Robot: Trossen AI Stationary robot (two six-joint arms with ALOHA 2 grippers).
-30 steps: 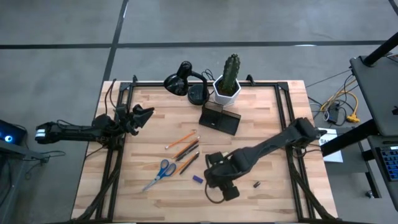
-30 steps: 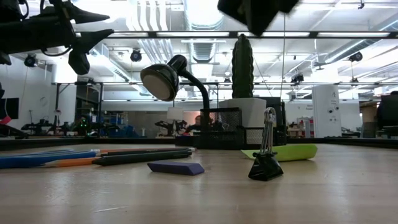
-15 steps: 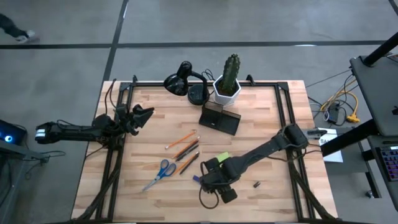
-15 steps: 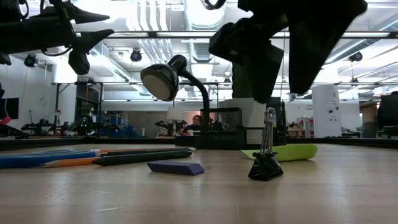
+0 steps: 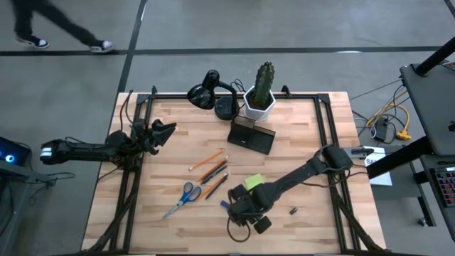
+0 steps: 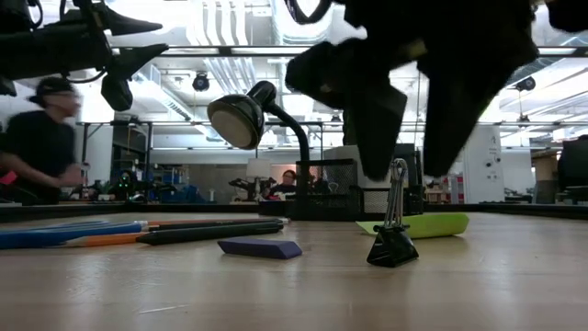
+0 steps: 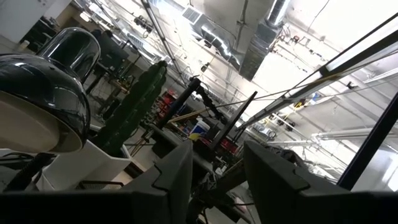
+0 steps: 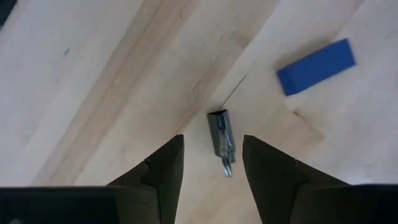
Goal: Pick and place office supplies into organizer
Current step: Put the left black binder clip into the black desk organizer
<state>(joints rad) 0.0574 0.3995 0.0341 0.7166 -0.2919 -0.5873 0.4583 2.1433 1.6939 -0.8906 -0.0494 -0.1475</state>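
The right gripper is hanging over the table with its fingers spread apart and gripping nothing. Directly below the gap, a small binder clip is resting on the wood. In the right wrist view its long axis is running in line with the gap, with the dark body pointing away from the wrist and the thin wire handles pointing back toward it. Neither finger is touching it.

Just off to one side of the gripper, a small blue block is lying flat. Its long axis is running crosswise to the clip's.

The low view is adding what the wrist camera cannot. There, a clip is standing upright on its dark base with its handles pointing up, and the gripper's two dark fingers are hanging above it. From overhead the arm is covering that clip. That view is showing instead the lime-green sticky-note pad just beyond the gripper and another small dark bit lying apart on its outer side. The pencils and scissors are lying farther out, and the organizer is sitting well beyond them.

The left gripper is waiting at the table's far-left edge with its fingers apart and nothing between them.
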